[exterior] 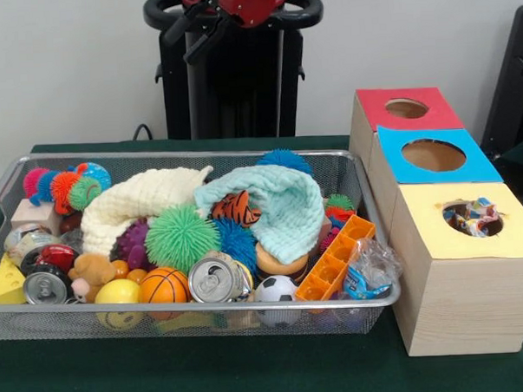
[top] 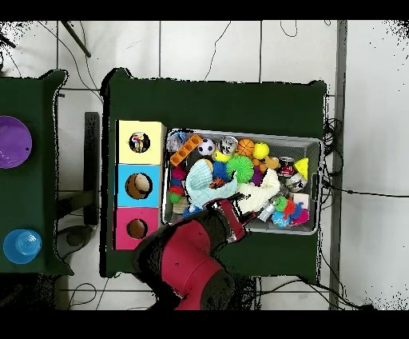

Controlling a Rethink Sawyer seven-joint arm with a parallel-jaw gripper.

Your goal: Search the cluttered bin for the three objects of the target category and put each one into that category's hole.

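Green cloth on the table (exterior: pixel 209 376) fills the foreground of the front view, and on it stands a wire mesh bin (exterior: pixel 189 316) heaped with toys. Pressed against the bin's near wall are a soccer ball (exterior: pixel 276 290), a small basketball (exterior: pixel 163 285), a drink can (exterior: pixel 215 280) lying on its side, a yellow ball (exterior: pixel 118 293) and a yellow wedge (exterior: pixel 5 282) partly cut off by the bin's corner. An orange tray (exterior: pixel 336 259) leans at the right end beside a crumpled clear wrapper (exterior: pixel 369 269). Further back, a green spiky ball (exterior: pixel 182 237), a cream cloth (exterior: pixel 140 201) and a mint cloth (exterior: pixel 284 208) cover much of the pile; a tiger toy (exterior: pixel 236 207) peeks from under the mint cloth, and whatever lies beneath both cloths is hidden. Right of the bin, three wooden boxes stand in a row: a yellow-topped box (exterior: pixel 467 239) whose hole shows something colourful inside, a blue-topped box (exterior: pixel 433 156) and a red-topped box (exterior: pixel 405 109), the interiors of the last two hard to make out. Which category is the target cannot be told. Only part of the red arm (exterior: pixel 249 1) shows at the top of the front view. From overhead, the arm reaches over the bin's edge, and the gripper (top: pixel 236 224) sits above the cloths; its fingers are apart and holding nothing.
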